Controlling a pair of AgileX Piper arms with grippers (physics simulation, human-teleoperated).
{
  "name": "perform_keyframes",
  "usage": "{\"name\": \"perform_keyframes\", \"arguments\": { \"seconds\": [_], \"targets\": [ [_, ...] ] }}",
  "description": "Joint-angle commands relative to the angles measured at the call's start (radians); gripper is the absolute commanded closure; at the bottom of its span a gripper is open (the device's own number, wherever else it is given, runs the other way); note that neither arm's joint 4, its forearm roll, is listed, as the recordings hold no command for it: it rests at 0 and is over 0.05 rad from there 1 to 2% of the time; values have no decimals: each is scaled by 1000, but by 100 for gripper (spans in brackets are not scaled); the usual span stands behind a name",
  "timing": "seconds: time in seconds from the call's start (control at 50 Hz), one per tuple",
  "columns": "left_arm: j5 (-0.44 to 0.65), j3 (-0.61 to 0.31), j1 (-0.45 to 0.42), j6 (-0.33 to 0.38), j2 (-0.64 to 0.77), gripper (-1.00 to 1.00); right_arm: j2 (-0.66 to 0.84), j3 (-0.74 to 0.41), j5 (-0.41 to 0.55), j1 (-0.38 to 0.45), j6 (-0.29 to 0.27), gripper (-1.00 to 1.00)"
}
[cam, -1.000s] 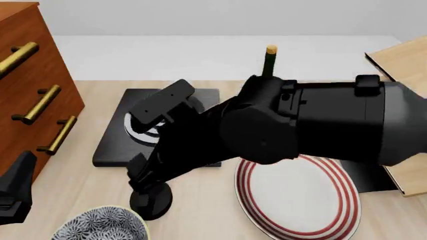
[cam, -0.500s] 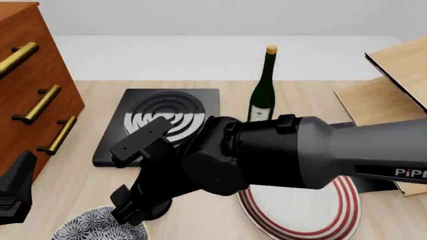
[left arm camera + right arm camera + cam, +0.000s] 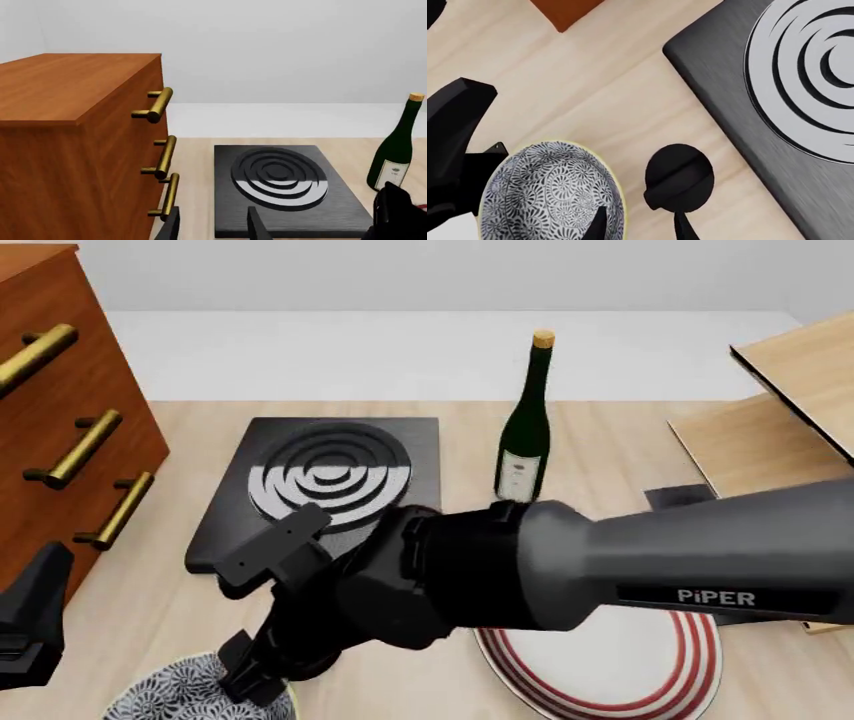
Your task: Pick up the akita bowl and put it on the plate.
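The right arm has swung lower and further toward the near left corner of the surface (image 3: 174,590) than it was half a second ago; the stove (image 3: 320,485) with its grey rings, half hidden a full second back, now shows almost whole, and the wine bottle (image 3: 525,430) stands clear behind the arm. The right tool (image 3: 637,225) now hangs directly over the far right edge of the akita bowl (image 3: 550,192), where a moment earlier it was a little short of it. In the right wrist view its two fingers are spread apart, one finger (image 3: 599,225) lying over the bowl's pale rim and patterned wall, the other just outside it beside a round black foot on the wood; whether either finger touches the rim I cannot tell. The bowl sits upright on the surface at the near left, only its upper part showing at the bottom of the front view (image 3: 187,695), and nothing lifts it. The plate (image 3: 641,660) with red rings lies to the bowl's right, well apart from it and largely covered by the arm. The left tool (image 3: 213,227) sits at the left edge by the wooden drawer cabinet (image 3: 80,145), unmoved, its fingers parted and holding nothing, pointing toward the stove.
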Motion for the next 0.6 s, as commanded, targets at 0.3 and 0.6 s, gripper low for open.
{"name": "perform_keyframes", "arguments": {
  "seconds": [0.3,0.6],
  "targets": [
    [0,0,0,0,0,-100,33,80,-100,53,76,-100],
    [0,0,0,0,0,-100,54,113,-150,66,97,-100]
  ]
}}
